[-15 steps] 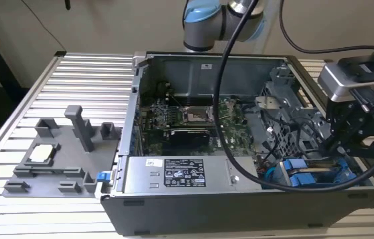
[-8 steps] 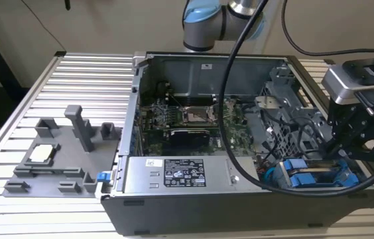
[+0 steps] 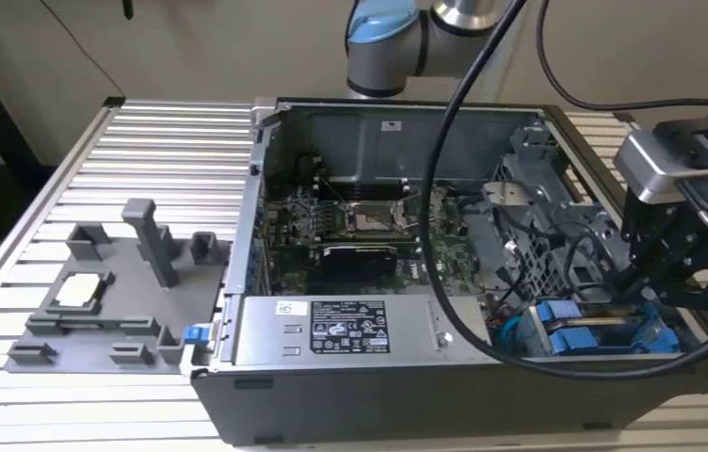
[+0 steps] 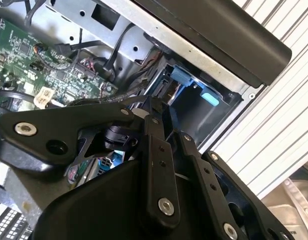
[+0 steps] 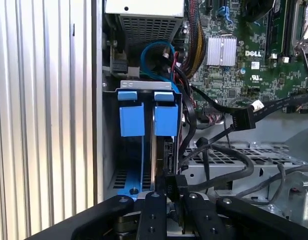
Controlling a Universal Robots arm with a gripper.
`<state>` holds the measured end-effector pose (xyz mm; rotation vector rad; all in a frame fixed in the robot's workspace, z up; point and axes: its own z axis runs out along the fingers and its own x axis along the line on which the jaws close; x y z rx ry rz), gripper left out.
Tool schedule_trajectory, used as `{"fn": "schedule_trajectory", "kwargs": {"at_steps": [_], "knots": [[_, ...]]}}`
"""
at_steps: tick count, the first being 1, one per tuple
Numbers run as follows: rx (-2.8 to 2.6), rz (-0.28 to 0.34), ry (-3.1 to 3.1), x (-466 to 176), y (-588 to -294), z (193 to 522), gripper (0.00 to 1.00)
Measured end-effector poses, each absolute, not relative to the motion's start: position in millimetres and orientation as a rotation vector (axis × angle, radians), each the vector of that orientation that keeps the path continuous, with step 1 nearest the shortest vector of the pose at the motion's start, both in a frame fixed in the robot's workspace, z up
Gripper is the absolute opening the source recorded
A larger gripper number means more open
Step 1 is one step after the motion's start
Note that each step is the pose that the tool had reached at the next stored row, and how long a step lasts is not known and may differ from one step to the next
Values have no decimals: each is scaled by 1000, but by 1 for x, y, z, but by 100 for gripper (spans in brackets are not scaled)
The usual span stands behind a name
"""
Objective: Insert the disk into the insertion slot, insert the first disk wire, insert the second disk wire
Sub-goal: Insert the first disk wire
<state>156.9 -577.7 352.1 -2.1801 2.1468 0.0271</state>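
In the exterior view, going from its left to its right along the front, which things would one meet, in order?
Grey fixture plate with upright blocks → grey power supply box with a sticker → blue drive carriers.

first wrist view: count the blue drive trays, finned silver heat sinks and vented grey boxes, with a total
blue drive trays: 2
finned silver heat sinks: 1
vented grey boxes: 1
total: 4
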Motion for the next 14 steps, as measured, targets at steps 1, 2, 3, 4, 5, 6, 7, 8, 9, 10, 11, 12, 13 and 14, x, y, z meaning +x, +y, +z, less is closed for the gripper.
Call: {"fn": "schedule_trajectory", "kwargs": {"at_steps": [1,2,3,4,5,6,7,8,9,10,11,12,13,14], "knots": [[-2179,29,2148,157,-578,351,19],[-2177,32,2149,158,-578,351,19],[-2175,35,2149,158,-578,350,19],[-2173,38,2150,158,-578,350,19],[-2171,41,2150,159,-578,349,19],[-2168,43,2151,159,-578,349,19],[-2165,45,2152,159,-578,348,19],[-2163,47,2153,160,-578,348,19],[-2160,49,2154,160,-578,348,19],[-2158,51,2154,160,-578,347,19],[-2155,53,2155,161,-578,347,19],[-2153,54,2156,161,-578,347,19],[-2152,55,2156,161,-578,347,19],[-2151,55,2157,161,-578,347,19]]}}
